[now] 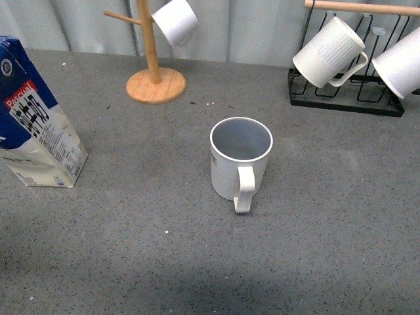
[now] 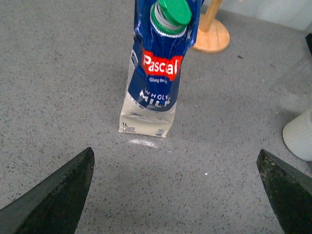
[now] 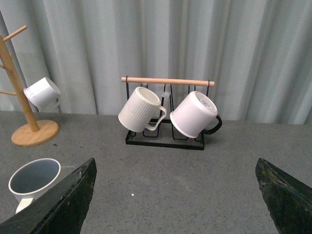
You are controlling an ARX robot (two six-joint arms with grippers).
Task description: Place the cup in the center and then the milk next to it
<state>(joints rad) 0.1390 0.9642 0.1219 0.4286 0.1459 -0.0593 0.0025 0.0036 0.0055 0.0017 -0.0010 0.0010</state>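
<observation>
The cup (image 1: 240, 161) stands upright in the middle of the grey tabletop (image 1: 164, 249), handle toward me, dark lettering on its left side; it also shows in the right wrist view (image 3: 34, 180) and at the edge of the left wrist view (image 2: 300, 136). The milk carton (image 1: 36, 125) stands at the far left; in the left wrist view it (image 2: 156, 73) stands ahead of my open, empty left gripper (image 2: 178, 195), green cap on top. My right gripper (image 3: 175, 200) is open and empty, above bare table to the right of the cup. Neither arm shows in the front view.
A wooden mug tree (image 1: 155, 79) with a white mug (image 1: 175, 21) stands at the back. A black wire rack (image 1: 344, 98) at the back right holds a ribbed white mug (image 1: 328, 52) and another white mug (image 1: 401, 63).
</observation>
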